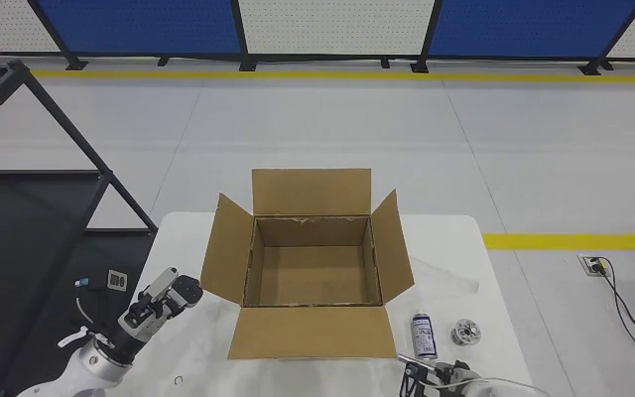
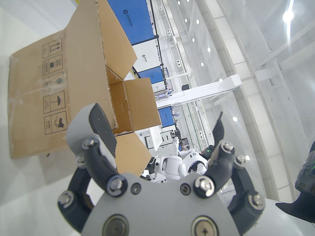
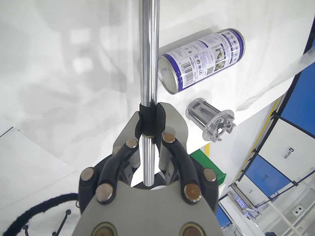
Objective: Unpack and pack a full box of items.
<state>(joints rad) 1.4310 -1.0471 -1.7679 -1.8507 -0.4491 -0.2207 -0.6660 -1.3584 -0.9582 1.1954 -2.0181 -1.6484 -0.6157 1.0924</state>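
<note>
Chrome rod (image 3: 149, 37) in right claw (image 3: 150, 121), can (image 3: 201, 60) nearby

We're under bright, even light from overhead: in the left wrist view the ceiling lamps (image 2: 288, 15) flare into white spots with streaks, and in the top view the table (image 1: 187, 243) washes out almost to white. Inside the box (image 1: 313, 273) the walls throw a soft shade over the floor, and the can (image 3: 201, 60) lays a pale grey shadow beside itself. The metal rod (image 3: 149, 37) carries a hard white glint down its length, and straight lines bow toward the edges of both wrist views.
</note>
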